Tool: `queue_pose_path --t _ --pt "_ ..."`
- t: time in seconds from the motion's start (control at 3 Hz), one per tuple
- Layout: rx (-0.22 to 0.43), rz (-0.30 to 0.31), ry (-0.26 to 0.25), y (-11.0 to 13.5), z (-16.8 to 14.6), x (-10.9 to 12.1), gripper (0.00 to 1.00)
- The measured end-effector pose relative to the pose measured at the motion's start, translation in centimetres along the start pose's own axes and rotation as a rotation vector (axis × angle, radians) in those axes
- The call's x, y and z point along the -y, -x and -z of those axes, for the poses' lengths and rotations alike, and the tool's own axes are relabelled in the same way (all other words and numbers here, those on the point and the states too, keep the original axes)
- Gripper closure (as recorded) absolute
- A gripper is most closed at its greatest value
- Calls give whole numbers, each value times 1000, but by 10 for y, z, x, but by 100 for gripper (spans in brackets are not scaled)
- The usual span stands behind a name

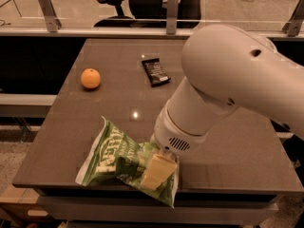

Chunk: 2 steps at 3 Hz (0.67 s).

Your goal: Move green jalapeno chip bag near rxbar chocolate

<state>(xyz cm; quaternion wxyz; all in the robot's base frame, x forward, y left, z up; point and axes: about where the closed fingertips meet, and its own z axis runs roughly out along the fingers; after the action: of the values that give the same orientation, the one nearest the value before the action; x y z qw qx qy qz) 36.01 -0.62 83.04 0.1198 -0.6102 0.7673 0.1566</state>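
Observation:
The green jalapeno chip bag [114, 158] lies crinkled at the front edge of the table, left of middle. My gripper [157, 171] is down on the bag's right part, under the big white arm. The rxbar chocolate [155, 71], a small black bar, lies at the far middle of the table, well apart from the bag.
A round orange [90, 78] sits at the far left of the dark table [237, 160]. Beyond the table's back edge are a rail with metal posts and an office chair [116, 4]. The white arm [228, 84] covers the table's right half.

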Motion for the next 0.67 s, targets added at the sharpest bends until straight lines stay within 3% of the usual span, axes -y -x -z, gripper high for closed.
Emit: queue_pose_path --t 0.67 --pt "-1 5 -6 2 2 -2 88"
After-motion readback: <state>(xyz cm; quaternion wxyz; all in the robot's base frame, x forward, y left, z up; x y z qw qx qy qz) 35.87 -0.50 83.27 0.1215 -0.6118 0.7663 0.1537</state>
